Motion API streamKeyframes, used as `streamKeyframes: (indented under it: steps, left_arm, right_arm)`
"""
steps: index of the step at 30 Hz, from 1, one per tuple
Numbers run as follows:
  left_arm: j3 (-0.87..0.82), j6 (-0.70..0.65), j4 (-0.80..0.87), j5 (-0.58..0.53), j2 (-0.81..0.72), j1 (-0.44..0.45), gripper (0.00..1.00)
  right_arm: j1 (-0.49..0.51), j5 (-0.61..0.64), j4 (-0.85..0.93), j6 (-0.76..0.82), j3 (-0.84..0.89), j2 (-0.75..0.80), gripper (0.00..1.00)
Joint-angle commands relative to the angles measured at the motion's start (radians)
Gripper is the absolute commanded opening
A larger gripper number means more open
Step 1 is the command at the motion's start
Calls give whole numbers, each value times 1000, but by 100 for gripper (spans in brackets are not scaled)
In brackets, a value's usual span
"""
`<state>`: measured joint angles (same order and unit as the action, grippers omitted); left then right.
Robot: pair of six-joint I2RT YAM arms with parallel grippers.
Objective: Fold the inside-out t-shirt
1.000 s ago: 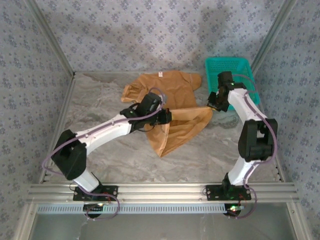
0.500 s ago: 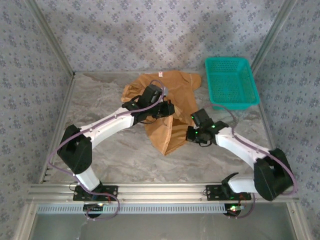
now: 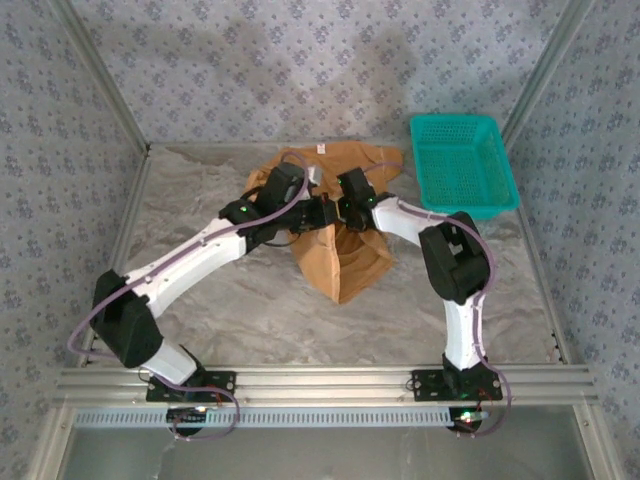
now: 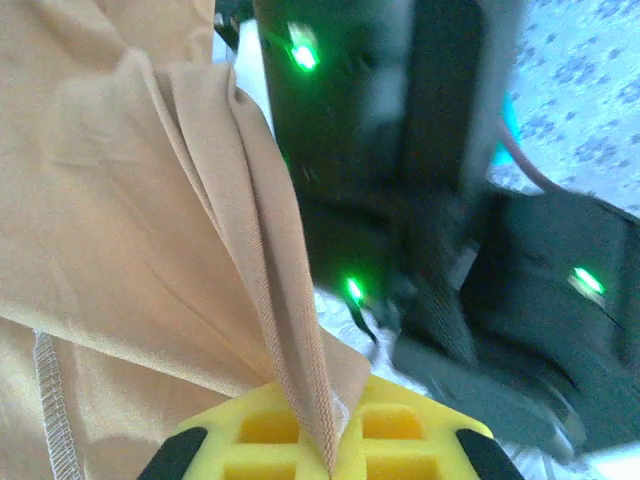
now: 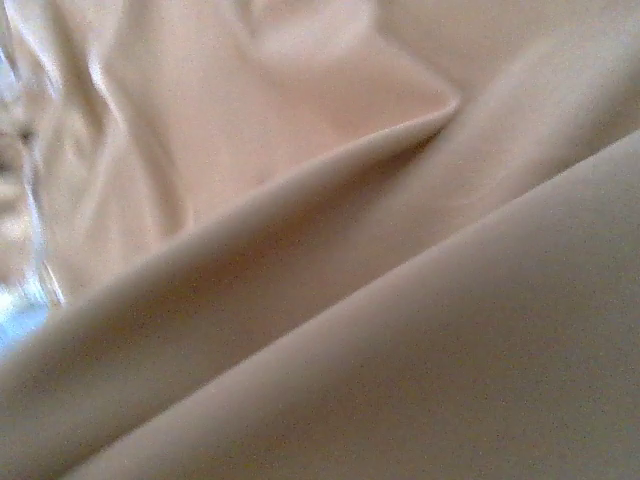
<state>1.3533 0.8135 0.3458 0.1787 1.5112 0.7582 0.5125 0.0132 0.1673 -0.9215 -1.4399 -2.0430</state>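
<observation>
Two robot arms are bolted at the near edge of a grey marbled table (image 3: 250, 320). The left arm (image 3: 200, 255) reaches diagonally toward the far middle, and the right arm (image 3: 455, 260) rises, then bends left to meet it there.

Between the two wrists, in the far middle of the table, is a crumpled caramel t-shirt (image 3: 350, 255). A long flap of it runs from the jaws toward the near edge and ends in a point. The rest is bunched nearer the far edge, where a small white tag (image 3: 321, 149) shows.

The left jaws are closed. In the left wrist view their yellow pads (image 4: 250, 435) pinch a seamed fold of the shirt, with the dark body of the right arm just beyond.

The right jaws sit at the cloth beside the left ones. The right wrist view gives blurred folds of shirt against the lens, so I cannot tell whether they are open or gripping.

A teal basket (image 3: 465, 165) stands at the far right corner.
</observation>
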Motion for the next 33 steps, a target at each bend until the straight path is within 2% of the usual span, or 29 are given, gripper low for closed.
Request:
streamKeyframes:
  steps: [1,3,7,9,14,16,18,19,22,25,28,33]
  left_arm:
    - [16,-6,33,-16,-59,-12,0]
    - [15,-13,41,-19,-71,-19,0]
    - [-4,-16,43,-17,-78,-42,0]
    - [-17,-15,37,-10,-78,-50,0]
    - [-37,-13,29,-3,-82,-66,0]
    - [-43,-13,29,2,-84,-76,0]
    - [-52,-10,27,10,-92,-90,0]
    - [-57,-9,27,14,-98,-99,0]
    - [-70,-10,33,21,-119,-128,0]
    - [-76,-16,41,28,-133,-159,0]
    - [-77,-25,39,30,-128,-184,0]
    - [-58,-41,14,36,-46,-261,0]
  right_arm:
    - [-18,80,151,-75,-103,-88,45]
    - [-8,94,203,-84,-151,-123,61]
    - [26,129,271,-98,-188,-157,77]
    - [34,129,295,-107,-204,-175,80]
    - [53,132,397,-141,-291,-262,78]
    - [55,119,412,-149,-320,-299,72]
    - [54,94,418,-153,-339,-327,57]
    - [51,89,426,-152,-353,-339,53]
    - [46,85,471,-132,-389,-354,24]
    - [45,94,480,-87,-379,-317,2]
    - [40,63,467,-14,-361,-245,0]
    - [41,0,438,166,-298,-39,0]
